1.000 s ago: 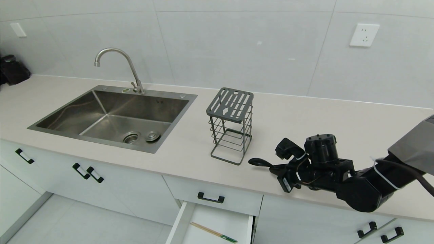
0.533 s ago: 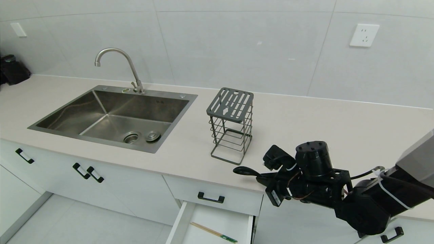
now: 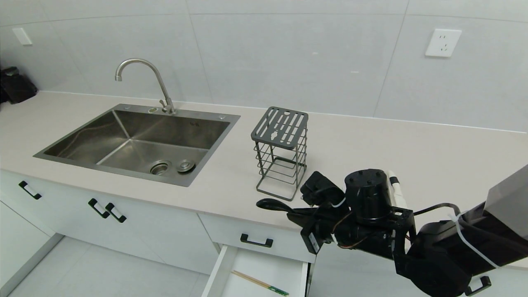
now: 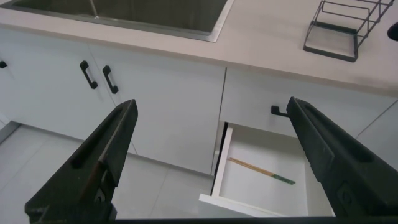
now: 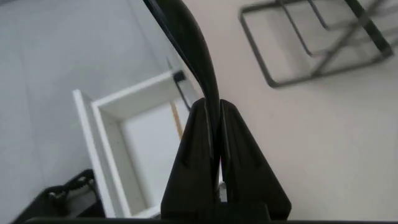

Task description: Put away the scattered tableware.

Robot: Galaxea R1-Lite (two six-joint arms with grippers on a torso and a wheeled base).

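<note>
Right arm, stretched low, has swung left, jaws clamped on black spoon point(image 3: 273, 205); left jaws apart.

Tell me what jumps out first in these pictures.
The right gripper is shut on a black spoon, held at the front edge of the counter. Just below, a drawer stands open with chopsticks inside. A dark wire rack stands on the counter beside the sink.
</note>
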